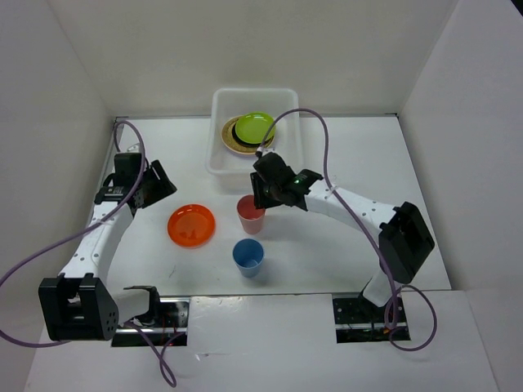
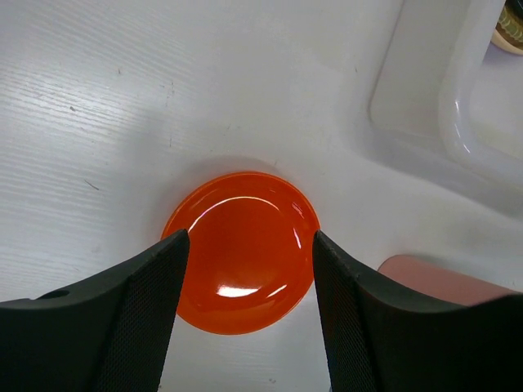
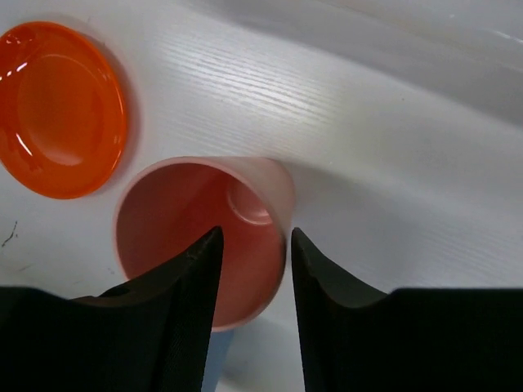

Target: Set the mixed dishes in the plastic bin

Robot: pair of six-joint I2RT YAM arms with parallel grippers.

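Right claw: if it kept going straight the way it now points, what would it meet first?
The pink cup. The right claw is open, with the cup's rim lined up in its gap. How far above the rim it hangs is unclear.

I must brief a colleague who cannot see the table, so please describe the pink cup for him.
Find the white plastic bin at the far side of the table. Just in front of its near wall, below the right gripper, stands the pink cup, upright. Its neighbours are a flat orange plate to its left and a blue cup on its near side.
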